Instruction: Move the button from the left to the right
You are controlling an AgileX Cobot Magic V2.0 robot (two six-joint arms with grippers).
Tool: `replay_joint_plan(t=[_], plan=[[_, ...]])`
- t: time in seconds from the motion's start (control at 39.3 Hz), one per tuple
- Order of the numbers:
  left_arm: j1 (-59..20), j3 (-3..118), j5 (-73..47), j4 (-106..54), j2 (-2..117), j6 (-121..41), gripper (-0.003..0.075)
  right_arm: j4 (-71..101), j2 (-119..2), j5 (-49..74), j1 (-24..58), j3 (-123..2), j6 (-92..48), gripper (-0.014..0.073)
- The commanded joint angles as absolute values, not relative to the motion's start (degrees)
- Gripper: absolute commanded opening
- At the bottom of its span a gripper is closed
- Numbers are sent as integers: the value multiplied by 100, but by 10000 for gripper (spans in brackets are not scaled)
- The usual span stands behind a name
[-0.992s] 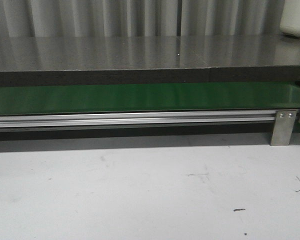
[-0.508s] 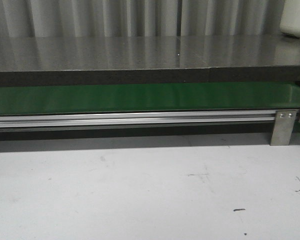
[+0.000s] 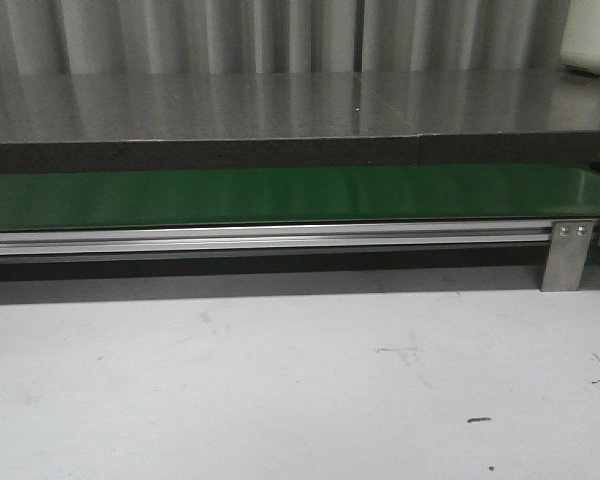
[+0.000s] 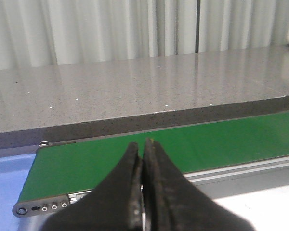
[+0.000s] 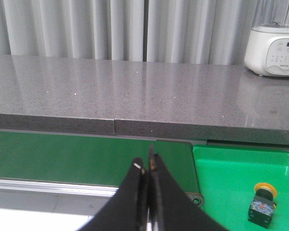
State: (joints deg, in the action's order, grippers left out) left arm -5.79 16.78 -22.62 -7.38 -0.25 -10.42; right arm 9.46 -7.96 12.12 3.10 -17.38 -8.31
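Front view: the green belt point(image 3: 280, 195) runs along its aluminium rail point(image 3: 270, 238). Left wrist view: the left gripper point(image 4: 143, 154) is closed, empty. Right wrist view: the right gripper point(image 5: 146, 166) is closed, empty; the button point(image 5: 262, 204) sits in the green tray point(image 5: 231, 183), right of the belt's end.

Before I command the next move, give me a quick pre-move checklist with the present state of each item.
1. Button located: ok. The button sits in the green tray, seen only in the right wrist view.
2. Belt carrying a button: not ok. No button shows on the green belt in any view.
3. Left gripper ready to grasp: not ok, fingers shut, holding nothing.
4. Right gripper ready to grasp: not ok, fingers shut, holding nothing.
5. Arms seen in the front view: not ok, neither shows.
6. Belt running: cannot tell.
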Motion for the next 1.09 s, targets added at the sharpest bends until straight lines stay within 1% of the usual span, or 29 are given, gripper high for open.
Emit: replay_joint_plan(t=[0.0,0.28,0.43,0.51,0.69,0.84,1.07], plan=[[-627,1827,-1770,-811,-6,-1025,-21,973,-848,717,312,-1889,-881,-67],[-627,1763,-1758,-725,-51,-954,-21,973,-848,717,312,-1889,-881,-67],[-627,1448,-1721,0,-142,0,-21,973,-848,717,312,-1889,-881,-67],[-615,1159,-1514,36,-142,62,-21,973,-848,717,312,-1889,-881,-67],[-615,290,-505,36,-142,62,-21,973,-848,717,312,-1889,-881,-67],[-615,-229,-71,36,-142,62,-21,973,-848,717,312,-1889,-881,-67],[-615,-204,-239,36,-132,62,-21,973,-848,717,312,-1889,-881,-67]])
